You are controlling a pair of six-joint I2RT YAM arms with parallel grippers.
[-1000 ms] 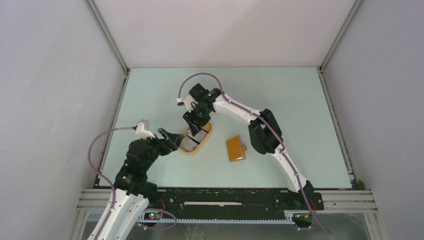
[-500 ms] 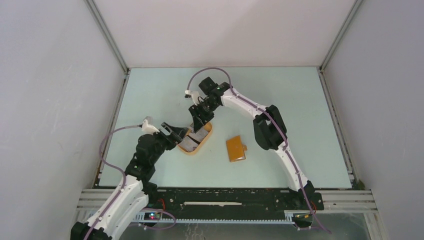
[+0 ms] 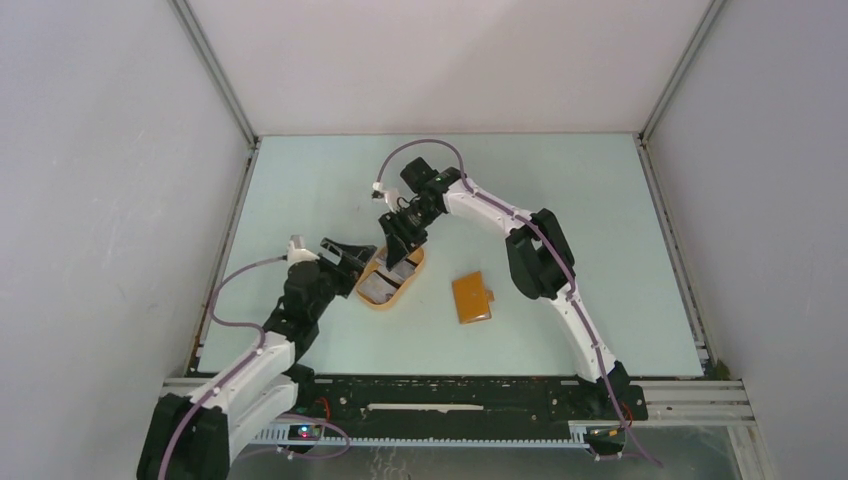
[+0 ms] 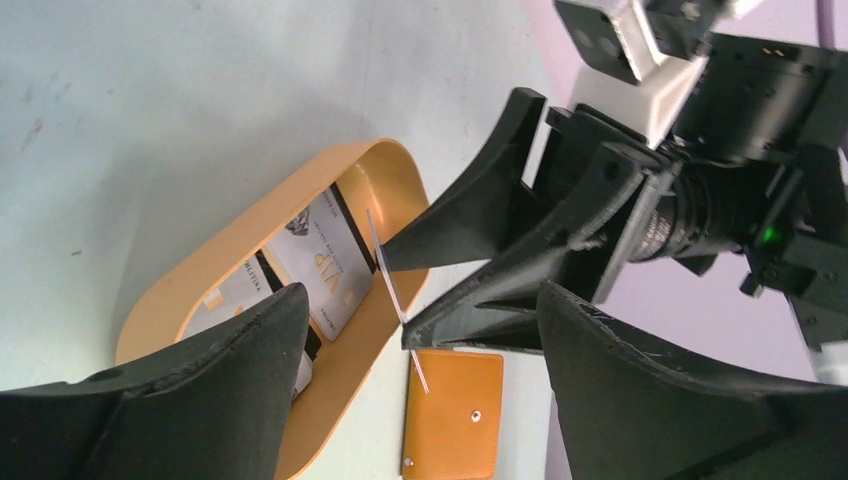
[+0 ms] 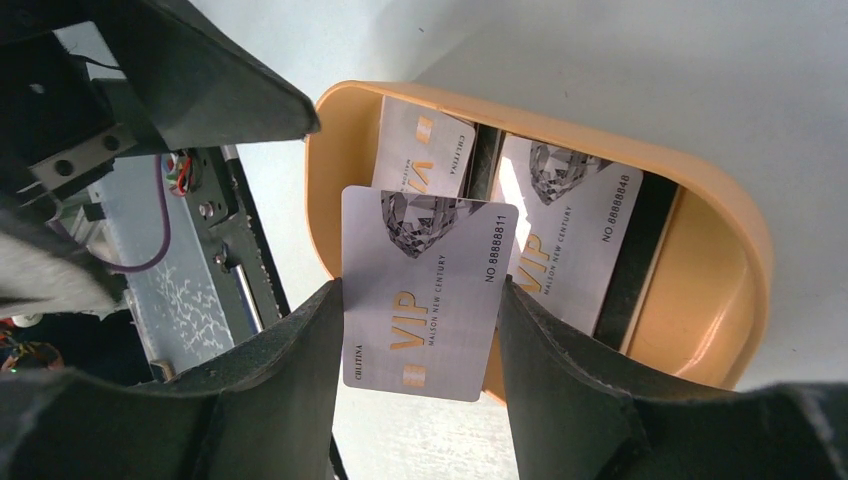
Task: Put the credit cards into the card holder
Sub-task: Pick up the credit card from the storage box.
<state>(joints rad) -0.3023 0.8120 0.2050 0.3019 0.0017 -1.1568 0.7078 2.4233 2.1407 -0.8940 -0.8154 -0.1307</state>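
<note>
My right gripper (image 5: 420, 335) is shut on one pale credit card (image 5: 428, 290) by its two long edges and holds it just above the oval orange tray (image 5: 720, 260). Two more credit cards (image 5: 570, 240) lie flat in that tray. The left wrist view shows the held card edge-on (image 4: 395, 290) between the right fingertips. The card holder, a closed orange wallet (image 3: 472, 297), lies on the table right of the tray; it also shows in the left wrist view (image 4: 455, 415). My left gripper (image 3: 350, 262) is open and empty at the tray's left end, facing the right gripper (image 3: 397, 250).
The tray (image 3: 392, 280) sits mid-table between both grippers. The pale green table is boxed by grey walls on the left, the far side and the right. The black rail with both arm bases (image 3: 450, 400) runs along the near edge.
My left arm has stretched forward, bringing its open gripper up to the tray's left end. My right gripper has shifted slightly up and right over the tray with the card.
</note>
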